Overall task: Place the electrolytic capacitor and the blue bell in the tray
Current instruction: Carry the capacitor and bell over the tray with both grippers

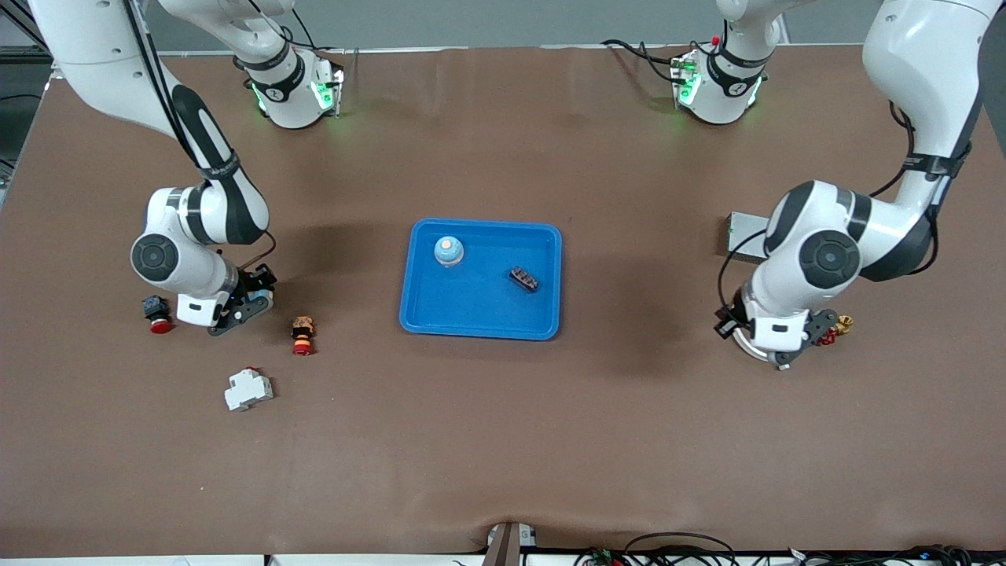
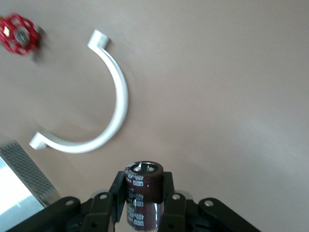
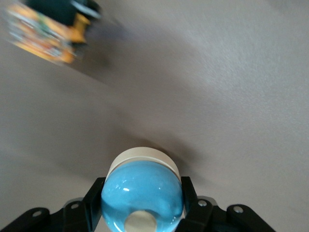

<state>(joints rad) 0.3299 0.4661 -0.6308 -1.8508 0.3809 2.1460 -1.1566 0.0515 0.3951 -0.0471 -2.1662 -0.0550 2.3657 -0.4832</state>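
Observation:
The bright blue tray lies mid-table. A blue domed thing with a pale top and a small dark ribbed part lie in it. My left gripper is raised over the table at the left arm's end. In the left wrist view the gripper is shut on a dark brown electrolytic capacitor. My right gripper is low over the table at the right arm's end. In the right wrist view the gripper is shut on a blue bell. The held capacitor is hidden in the front view.
A grey metal box, a red handwheel valve and a white curved clip lie by the left gripper. A red push button, an orange and red button and a white breaker lie near the right gripper.

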